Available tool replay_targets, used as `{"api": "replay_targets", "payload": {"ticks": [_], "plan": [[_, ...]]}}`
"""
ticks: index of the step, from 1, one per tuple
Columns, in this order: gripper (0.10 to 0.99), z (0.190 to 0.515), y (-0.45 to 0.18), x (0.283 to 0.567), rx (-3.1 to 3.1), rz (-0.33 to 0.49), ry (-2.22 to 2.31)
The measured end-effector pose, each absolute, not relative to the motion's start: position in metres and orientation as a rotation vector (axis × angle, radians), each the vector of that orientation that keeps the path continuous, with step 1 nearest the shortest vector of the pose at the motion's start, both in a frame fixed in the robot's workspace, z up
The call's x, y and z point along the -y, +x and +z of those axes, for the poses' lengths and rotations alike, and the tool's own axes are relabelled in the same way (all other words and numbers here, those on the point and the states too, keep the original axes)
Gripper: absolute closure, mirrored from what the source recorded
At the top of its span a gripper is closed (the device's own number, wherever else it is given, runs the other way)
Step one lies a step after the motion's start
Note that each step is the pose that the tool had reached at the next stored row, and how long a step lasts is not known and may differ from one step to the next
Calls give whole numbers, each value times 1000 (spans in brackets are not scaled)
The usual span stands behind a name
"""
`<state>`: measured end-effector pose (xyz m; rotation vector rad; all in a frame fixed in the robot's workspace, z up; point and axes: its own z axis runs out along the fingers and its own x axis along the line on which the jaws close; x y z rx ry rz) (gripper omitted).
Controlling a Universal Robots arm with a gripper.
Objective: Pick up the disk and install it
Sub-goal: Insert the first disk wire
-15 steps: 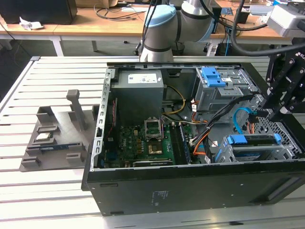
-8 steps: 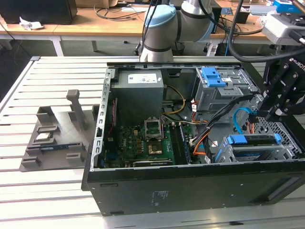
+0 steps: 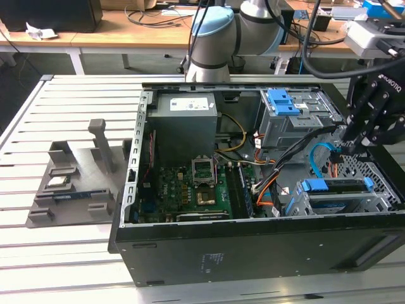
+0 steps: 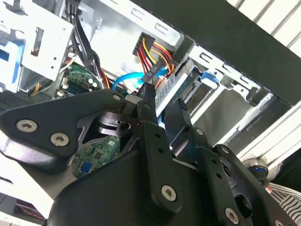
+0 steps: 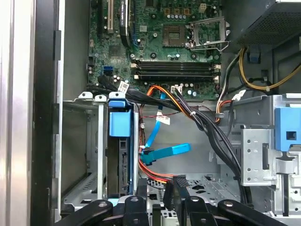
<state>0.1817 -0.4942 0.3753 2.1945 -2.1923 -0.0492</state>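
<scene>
In the exterior view, an open black metal computer case (image 3: 253,240) lies on its side on a slatted pale metal table (image 3: 57,253). Inside it sit a green printed circuit board (image 3: 190,190), a boxy grey metal power supply with a white label (image 3: 185,120) and a perforated silver drive cage (image 3: 361,196) at the exterior view's right. The disk (image 3: 335,190) — a flat silver-grey rectangle edged by a bright blue plastic bracket — sits in that cage, seated among its metal rails. The black jointed gripper (image 3: 347,149) hangs just above the cage, near a curved light-blue flat cable (image 3: 314,158). A grey moulded plastic fixture (image 3: 76,177) stands on the table at the exterior view's left, well apart from the case.

In the second wrist view, the gripper's matte black fingers (image 4: 149,106), studded with round silver screws, stand a little apart with nothing between them — released. Just beyond their tips hangs a bundle of red, yellow and orange wires (image 4: 153,52), ending in a black plug.

In the first wrist view, the disk (image 5: 120,155) stands edge-on in the silver cage (image 5: 96,150), its glossy blue bracket tab uppermost, beside the light-blue cable (image 5: 164,151). The gripper (image 5: 160,190) sits near the cage, apart from the disk.
</scene>
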Motion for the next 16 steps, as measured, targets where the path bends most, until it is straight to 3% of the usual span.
{"api": "replay_targets", "payload": {"ticks": [16], "plan": [[725, 354, 193, 486, 2190, -48, 2192]]}}
